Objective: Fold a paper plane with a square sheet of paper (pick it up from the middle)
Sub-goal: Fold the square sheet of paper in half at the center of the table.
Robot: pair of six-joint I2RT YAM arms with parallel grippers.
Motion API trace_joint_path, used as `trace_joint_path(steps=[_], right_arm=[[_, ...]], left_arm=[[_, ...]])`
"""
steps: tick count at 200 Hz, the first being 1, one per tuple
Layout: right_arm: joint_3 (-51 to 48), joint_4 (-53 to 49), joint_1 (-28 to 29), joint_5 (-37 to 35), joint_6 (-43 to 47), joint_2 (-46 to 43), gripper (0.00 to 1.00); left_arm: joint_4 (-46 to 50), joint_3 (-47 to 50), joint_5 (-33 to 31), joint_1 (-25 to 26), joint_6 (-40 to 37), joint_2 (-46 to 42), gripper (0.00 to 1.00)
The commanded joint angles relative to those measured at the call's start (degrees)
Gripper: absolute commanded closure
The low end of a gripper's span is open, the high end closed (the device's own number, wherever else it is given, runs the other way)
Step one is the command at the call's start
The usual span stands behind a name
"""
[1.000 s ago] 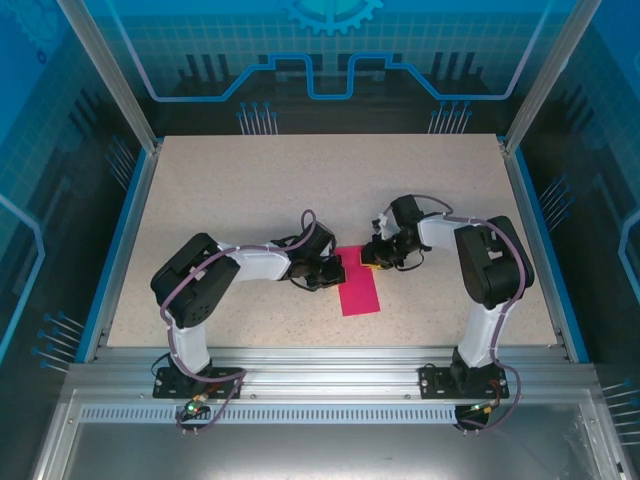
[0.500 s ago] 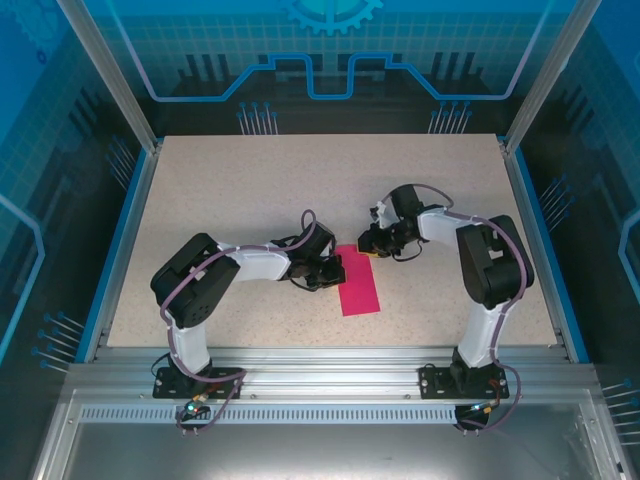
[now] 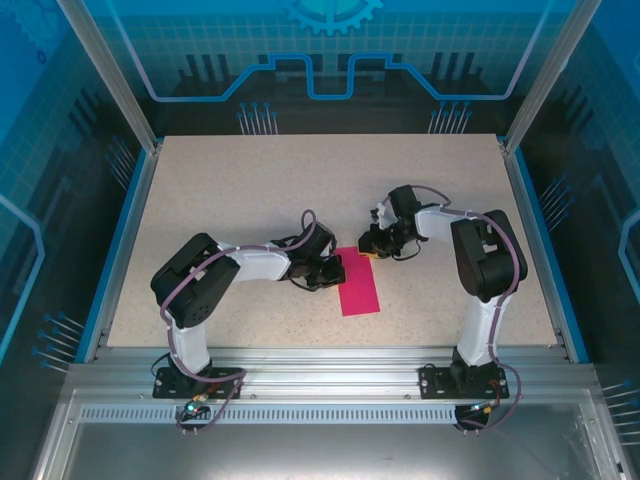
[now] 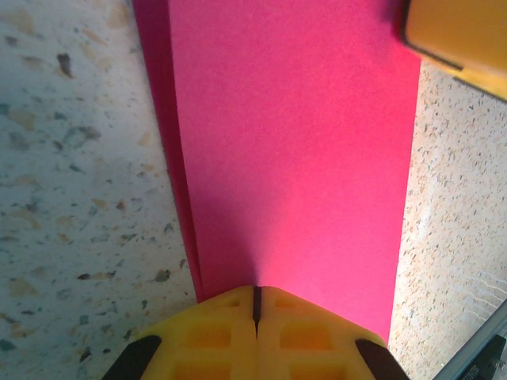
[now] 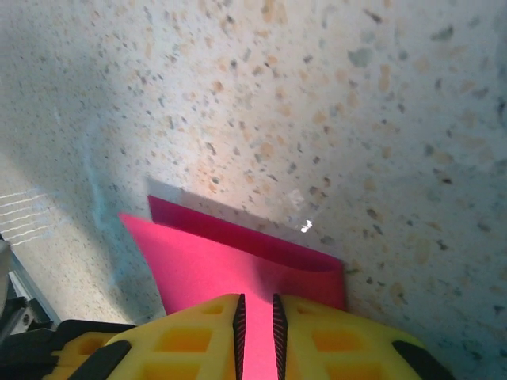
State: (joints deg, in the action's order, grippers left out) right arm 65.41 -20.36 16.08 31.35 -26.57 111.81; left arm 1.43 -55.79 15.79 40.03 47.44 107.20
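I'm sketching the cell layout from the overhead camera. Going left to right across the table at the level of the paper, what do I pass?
table's left blue rim → left arm's elbow → left gripper → pink paper → right arm's elbow → table's right blue rim

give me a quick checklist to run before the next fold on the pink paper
1. pink paper folded to a narrow rectangle, lying on the table: ok
2. left gripper shut, its tips on the paper's edge: ok
3. right gripper at the paper's far end, a narrow gap between its fingers with pink showing in it; real grip on the paper: cannot tell
4. paper layers lined up: not ok, a lower layer shows past the upper one along one edge
5. the two grippers apart from each other over the paper: ok
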Motion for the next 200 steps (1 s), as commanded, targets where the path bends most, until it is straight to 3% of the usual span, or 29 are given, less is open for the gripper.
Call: trace_joint_path(steps=[1,78,145,200], right_arm=[[2.95,-1.96,-0.44,-0.34,0.24,-1.1,0.8],[3.41,-0.48,-0.88,-0.83,-0.58,5.99,0.81],[6.54,-1.93,-2.49,3.7,-0.37,1.38,0.8],[4.74,-0.69,-2.46,4.95,-0.5,3.99,0.8]], left_arm=[[7.03,1.26,-1.87,0.77,-1.57,2.67,1.0],[7.09,1.28,-1.9,0.75,-1.65,2.58,1.0],[7.1,1.4,-1.88,0.76,-1.67,2.49,1.0],[7.16,1.25,-1.81,0.75,-1.74,2.67,1.0]])
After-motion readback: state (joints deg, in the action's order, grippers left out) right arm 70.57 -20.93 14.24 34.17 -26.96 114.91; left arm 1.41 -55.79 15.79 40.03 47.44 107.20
